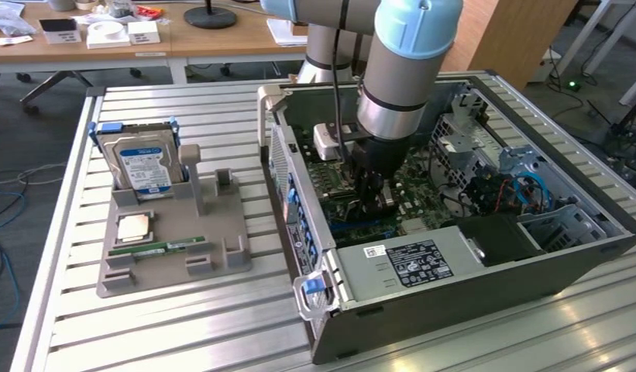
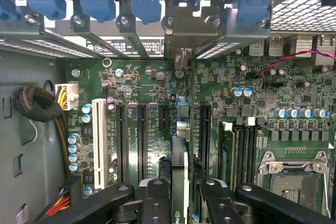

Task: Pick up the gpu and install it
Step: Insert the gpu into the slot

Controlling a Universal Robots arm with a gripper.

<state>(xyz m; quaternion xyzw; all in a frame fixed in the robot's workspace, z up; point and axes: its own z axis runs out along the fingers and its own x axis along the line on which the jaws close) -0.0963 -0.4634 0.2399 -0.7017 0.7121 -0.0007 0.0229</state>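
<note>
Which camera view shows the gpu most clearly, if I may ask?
The wrist view: the gpu stands edge-on in the gripper, over the motherboard. In the exterior view, the arm and gripper mostly hide it inside the case.

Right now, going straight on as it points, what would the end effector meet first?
Probably the green motherboard's black expansion slots, with the thin dark card it grips touching first; depth is unclear.

exterior cam looks down from high at the open grey metal computer case (image 1: 452,287); wrist cam sits close over its green motherboard (image 2: 152,93), shared by both
</note>
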